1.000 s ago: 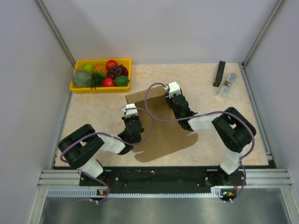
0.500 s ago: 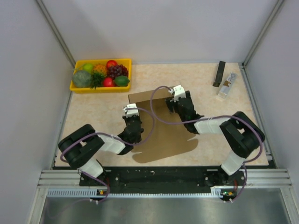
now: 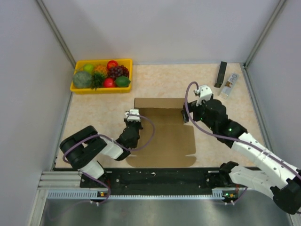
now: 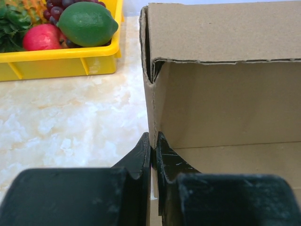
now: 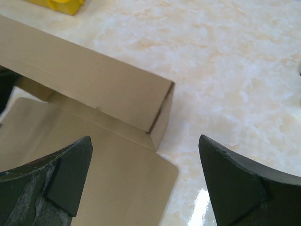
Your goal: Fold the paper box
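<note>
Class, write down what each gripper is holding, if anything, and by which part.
The left gripper is shut on the paper box, pinching its upright left side wall. The right gripper is open and holds nothing.

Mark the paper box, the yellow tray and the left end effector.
paper box [image 3: 169,136], top external view, flat base panel.
yellow tray [image 3: 94,90], top external view, near wall.
left end effector [image 4: 153,141], left wrist view, between its fingertips.

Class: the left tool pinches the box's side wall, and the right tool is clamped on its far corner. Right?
No. The right tool is open, clear of the corner of the paper box; the right wrist view shows it. The left tool does pinch the side wall.
</note>
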Tool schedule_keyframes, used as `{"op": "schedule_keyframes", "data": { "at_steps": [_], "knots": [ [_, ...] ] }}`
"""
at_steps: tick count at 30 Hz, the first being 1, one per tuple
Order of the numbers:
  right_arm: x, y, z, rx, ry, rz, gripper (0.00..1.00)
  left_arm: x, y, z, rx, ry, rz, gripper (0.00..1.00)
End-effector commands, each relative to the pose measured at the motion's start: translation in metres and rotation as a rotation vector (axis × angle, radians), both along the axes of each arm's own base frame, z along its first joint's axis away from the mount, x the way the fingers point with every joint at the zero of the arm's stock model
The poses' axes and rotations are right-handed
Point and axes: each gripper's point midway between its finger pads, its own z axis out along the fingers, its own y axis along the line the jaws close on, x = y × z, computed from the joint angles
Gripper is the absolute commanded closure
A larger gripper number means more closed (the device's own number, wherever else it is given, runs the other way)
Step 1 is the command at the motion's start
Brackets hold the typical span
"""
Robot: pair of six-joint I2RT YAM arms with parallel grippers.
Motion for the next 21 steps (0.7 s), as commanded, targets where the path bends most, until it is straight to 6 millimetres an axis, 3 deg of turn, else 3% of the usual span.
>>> {"op": "schedule_keyframes", "data": {
  "at_steps": [1, 3, 4, 5, 6, 7, 8, 9, 10, 12, 13, 16, 21],
  "knots": [
    [-0.018, 0.018, 0.046, 0.046, 0.112, 0.125, 0.06, -0.001, -0.011, 0.024, -0.086, -0.095, -0.1, 1.0],
    [-0.014, 0.039, 0.047, 0.078, 0.18, 0.21, 0.02, -0.001, -0.016, 0.025, -0.09, -0.104, -0.154, 1.0],
    [-0.004, 0.043, 0.066, 0.105, 0.17, 0.222, 0.02, -0.001, -0.017, 0.023, -0.091, -0.1, -0.171, 1.0],
    [-0.001, 0.05, 0.067, 0.112, 0.193, 0.251, 0.02, -0.001, -0.019, 0.024, -0.103, -0.099, -0.19, 1.0],
    [0.003, 0.066, 0.053, 0.087, 0.247, 0.334, 0.01, -0.001, -0.025, 0.024, -0.103, -0.102, -0.249, 1.0],
    [0.011, 0.074, 0.067, 0.083, 0.224, 0.367, 0.01, -0.001, -0.03, 0.022, -0.103, -0.097, -0.278, 1.0],
    [0.014, 0.078, 0.062, 0.059, 0.241, 0.389, 0.01, -0.001, -0.033, 0.022, -0.1, -0.095, -0.309, 1.0],
    [0.024, 0.087, 0.042, 0.024, 0.289, 0.424, 0.01, -0.001, -0.04, 0.022, -0.094, -0.096, -0.358, 1.0],
    [0.032, 0.091, 0.047, 0.032, 0.291, 0.445, 0.01, 0.0, -0.044, 0.02, -0.082, -0.088, -0.381, 1.0],
    [0.027, 0.108, 0.036, 0.058, 0.366, 0.559, 0.02, 0.003, -0.047, 0.019, -0.071, -0.08, -0.405, 1.0],
    [0.032, 0.114, 0.021, 0.058, 0.406, 0.572, 0.02, 0.002, -0.056, 0.018, -0.058, -0.07, -0.454, 1.0],
    [0.034, 0.122, 0.003, 0.077, 0.472, 0.593, 0.06, 0.006, -0.061, 0.017, -0.031, -0.057, -0.474, 1.0],
    [0.027, 0.127, -0.008, 0.143, 0.531, 0.571, 0.12, 0.021, -0.044, 0.013, -0.029, -0.04, -0.331, 1.0]
  ]
}}
